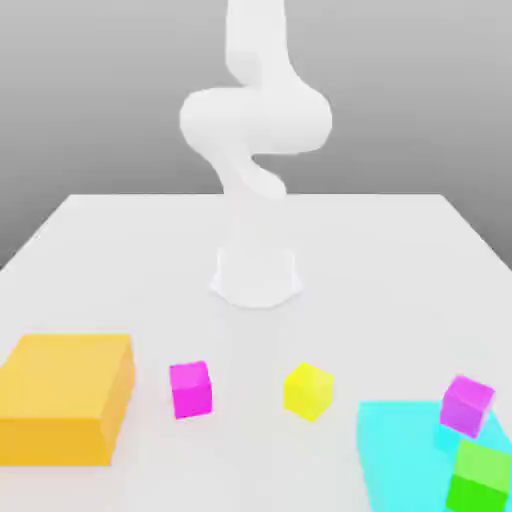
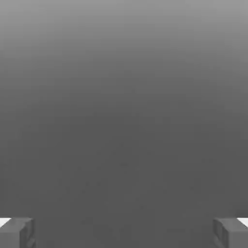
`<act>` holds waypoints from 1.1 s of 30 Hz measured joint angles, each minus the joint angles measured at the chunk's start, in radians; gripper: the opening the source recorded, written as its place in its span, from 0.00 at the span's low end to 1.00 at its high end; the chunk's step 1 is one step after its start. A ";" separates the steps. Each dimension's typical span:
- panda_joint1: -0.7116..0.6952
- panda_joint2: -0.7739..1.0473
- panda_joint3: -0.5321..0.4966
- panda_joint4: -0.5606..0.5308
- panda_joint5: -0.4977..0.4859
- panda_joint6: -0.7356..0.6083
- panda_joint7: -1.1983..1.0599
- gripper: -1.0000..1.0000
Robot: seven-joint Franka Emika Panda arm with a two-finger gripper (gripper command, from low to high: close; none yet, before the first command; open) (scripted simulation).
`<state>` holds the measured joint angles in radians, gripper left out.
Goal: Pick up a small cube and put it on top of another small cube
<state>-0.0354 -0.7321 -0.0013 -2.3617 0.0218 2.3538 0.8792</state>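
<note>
A white robot arm [image 1: 257, 120] is standing behind colored blocks, its gripper [image 2: 124, 233] holding its two fingers wide apart. The bright magenta cube [image 1: 190, 390] is resting on the white table [image 1: 250, 340], between an orange block [image 1: 65, 395] and a yellow cube [image 1: 309, 391].

In the exterior view, 4 small cubes and 2 larger shapes lie before the white robot arm [image 1: 256, 120]. From left to right: the orange rectangular block [image 1: 62, 395], the bright magenta small cube [image 1: 191, 390], the yellow small cube [image 1: 308, 392], then the flat cyan shape [image 1: 410, 455]. The violet-purple small cube [image 1: 467, 405] and green cube [image 1: 480, 478] overlap it, perhaps resting on it.
</note>
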 joint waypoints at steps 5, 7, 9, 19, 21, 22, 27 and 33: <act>-0.080 0.164 0.011 -0.141 0.044 0.126 0.190 0.50; -0.109 0.225 0.019 -0.194 0.057 0.173 0.265 0.50; -0.137 0.286 0.028 -0.247 0.066 0.220 0.341 0.50; -0.285 0.585 0.077 -0.512 0.046 0.457 0.773 0.50; -0.310 0.645 0.076 -0.558 0.014 0.505 0.870 0.50; -0.318 0.677 0.074 -0.565 0.001 0.532 0.895 0.50; -0.303 0.854 0.040 -0.546 -0.048 0.678 0.943 0.50; -0.272 0.952 0.010 -0.532 -0.055 0.761 0.953 0.00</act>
<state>-0.3074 0.2201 0.0083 -2.8934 -0.0337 3.1152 1.8323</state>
